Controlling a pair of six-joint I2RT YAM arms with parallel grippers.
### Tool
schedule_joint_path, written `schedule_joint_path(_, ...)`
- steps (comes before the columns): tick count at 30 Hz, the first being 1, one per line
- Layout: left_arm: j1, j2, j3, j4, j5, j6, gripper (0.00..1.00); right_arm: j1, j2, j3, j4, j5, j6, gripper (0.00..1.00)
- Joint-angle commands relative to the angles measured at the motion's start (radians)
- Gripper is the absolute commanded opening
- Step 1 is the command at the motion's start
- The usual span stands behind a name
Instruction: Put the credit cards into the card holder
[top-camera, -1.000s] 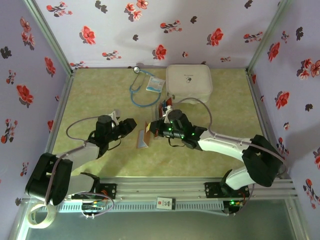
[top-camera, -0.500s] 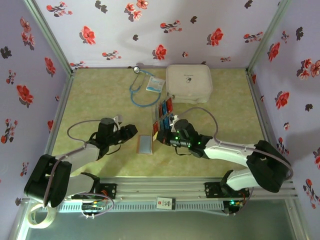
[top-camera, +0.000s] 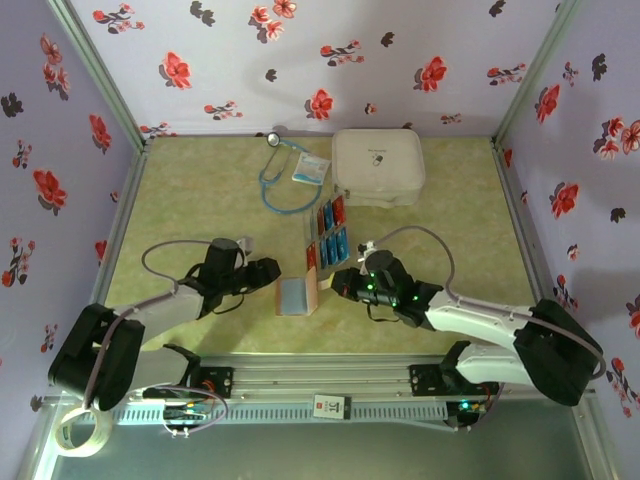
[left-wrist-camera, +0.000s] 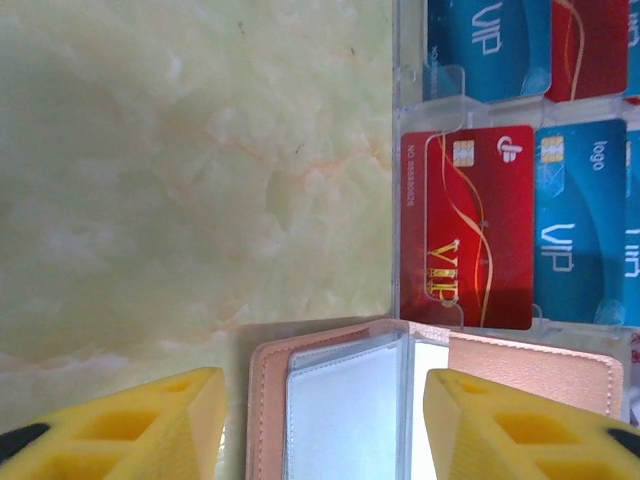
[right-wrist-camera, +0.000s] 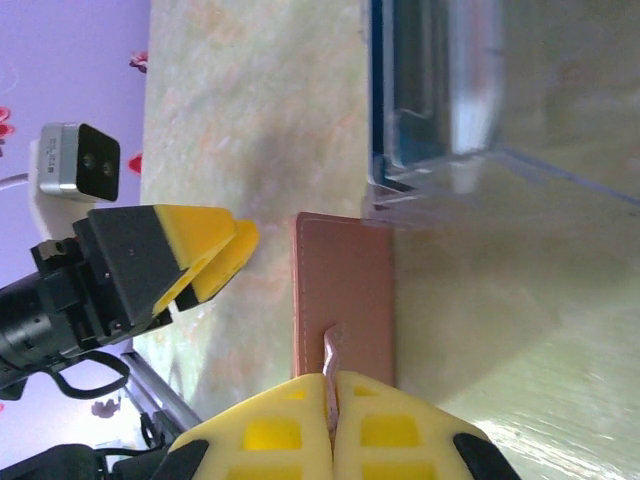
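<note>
**Holder held open beside the tray of cards**

The holder (top-camera: 293, 297) lies open on the counter (top-camera: 200, 200), between the two hands and right against the near end of the clear tray (top-camera: 309, 225). The cards (top-camera: 330, 240) sit in the tray's slots, some blue and some red; none is in a hand.

The right hand (top-camera: 338, 285) is low at the holder's right side. Its wrist view shows the yellow fingers (right-wrist-camera: 270, 435) pressed together on a thin raised flap of the holder (right-wrist-camera: 345, 290), the brown cover standing raised in front of them and reaching to the tray's corner (right-wrist-camera: 470, 110).

The left hand (top-camera: 268, 272) is at the holder's left side, close to the counter. In its wrist view the fingers (left-wrist-camera: 150, 430) are partly open with nothing gripped, and the open holder (left-wrist-camera: 520, 365) lies between them, a clear inner pocket facing up inside the tan cover. Just beyond the holder's edge, a red card (left-wrist-camera: 465, 230) marked VIP and a blue card (left-wrist-camera: 580, 235) lie side by side behind the tray wall (left-wrist-camera: 395, 200).

At the back of the counter are a white case (top-camera: 378, 167) and a stethoscope (top-camera: 278, 180), well apart from the hands.
</note>
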Motion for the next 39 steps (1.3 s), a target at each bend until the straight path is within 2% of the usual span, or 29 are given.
schedule_joint_path(1, -0.023, 0.024, 0.029, -0.041, -0.023, 0.045, 0.56, -0.008, -0.035, -0.029, -0.045, 0.035, -0.027, 0.0)
schedule_joint_path(16, -0.084, 0.079, 0.023, -0.034, -0.021, 0.051, 0.56, -0.014, -0.049, -0.068, -0.074, 0.067, -0.038, 0.0)
schedule_joint_path(30, -0.09, 0.135, -0.009, 0.111, 0.03, -0.005, 0.39, -0.026, 0.039, -0.09, -0.066, 0.094, -0.066, 0.0)
schedule_joint_path(39, -0.089, 0.078, -0.041, 0.155, 0.026, -0.036, 0.36, -0.03, 0.071, -0.103, -0.058, 0.102, -0.078, 0.0)
